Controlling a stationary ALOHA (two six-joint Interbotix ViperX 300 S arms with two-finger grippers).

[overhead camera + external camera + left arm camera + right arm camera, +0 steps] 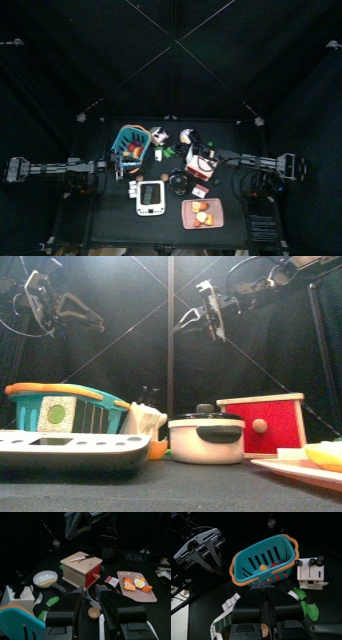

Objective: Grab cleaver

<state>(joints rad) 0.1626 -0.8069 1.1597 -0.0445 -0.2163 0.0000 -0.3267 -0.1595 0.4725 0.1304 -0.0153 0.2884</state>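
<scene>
Nothing had been grabbed yet: the left gripper hung over the table, jaws wide and empty, the right gripper was closed on nothing, and the cleaver, as far as I could tell, lay untouched atop the red box, right of the middle

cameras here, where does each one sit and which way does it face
Top view: high overhead, straight down on the black table; both arms enter from the sides.
Front view: table height, level past the white lidded pot; both arms hang behind.
Left wrist view: over the open left gripper, toward the red wooden box.
Right wrist view: over the shut right gripper, toward the teal plastic basket.
Shared: top and front views also show the basket.
</scene>
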